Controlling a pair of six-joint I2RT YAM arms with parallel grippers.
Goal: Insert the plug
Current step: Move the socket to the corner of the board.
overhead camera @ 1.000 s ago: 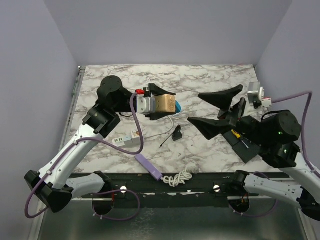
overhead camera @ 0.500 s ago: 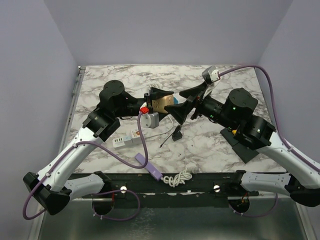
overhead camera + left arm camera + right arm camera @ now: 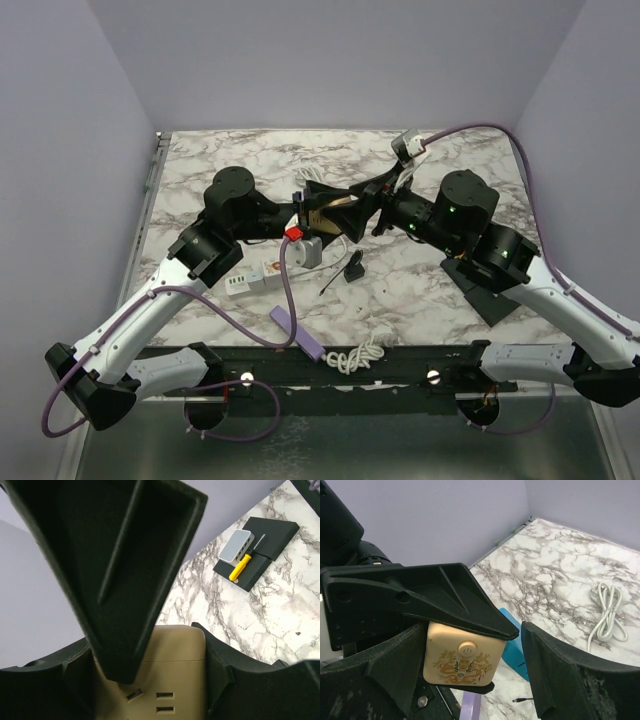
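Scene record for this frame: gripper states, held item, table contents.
left gripper: shut on beige block, held off the table
right gripper: open, fingers either side of the block, one finger clearly apart from it
block face: power button and gold pattern toward right wrist camera
table: white power strip, coiled white cable, small black connector, black pad carrying yellow tool

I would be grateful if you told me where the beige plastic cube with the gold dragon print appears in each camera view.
Top external: the beige plastic cube sits just above picture centre.
Left wrist: bottom centre, its slots showing.
Right wrist: lower left of centre, with its power button facing the camera.
Shared landmark: the white marble tabletop.
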